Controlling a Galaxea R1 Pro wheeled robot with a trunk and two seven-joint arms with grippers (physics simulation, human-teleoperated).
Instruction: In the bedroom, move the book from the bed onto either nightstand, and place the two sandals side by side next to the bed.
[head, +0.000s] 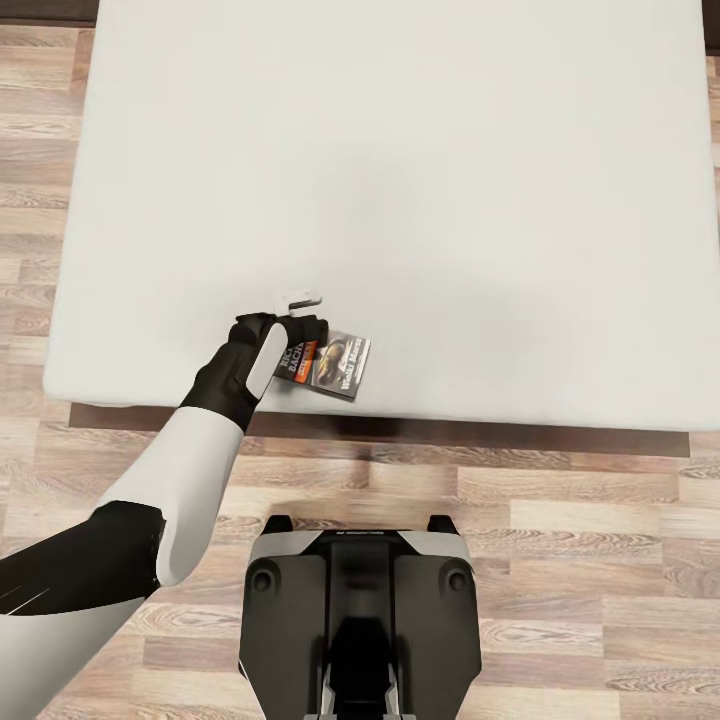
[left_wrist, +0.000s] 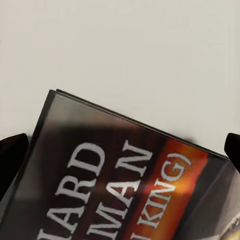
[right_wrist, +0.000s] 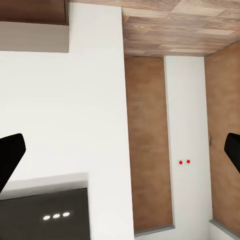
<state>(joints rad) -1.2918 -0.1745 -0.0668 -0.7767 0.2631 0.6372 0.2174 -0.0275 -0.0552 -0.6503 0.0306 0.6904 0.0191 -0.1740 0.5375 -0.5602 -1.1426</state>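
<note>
Off-white mattress of the bed (head: 400, 150) has the book (head: 335, 362) lying flat near its front edge, long side running L-R, w/ the left gripper (head: 297, 325) right over its left end, fingers spread wide, holding nothing.

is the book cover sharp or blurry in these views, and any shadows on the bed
Left wrist view: the book is very close, its white lettering soft-edged. Head view: the cover reads small but crisp, with a faint grey shadow on the mattress mid-surface and a dark band under the bed's near edge.
</note>
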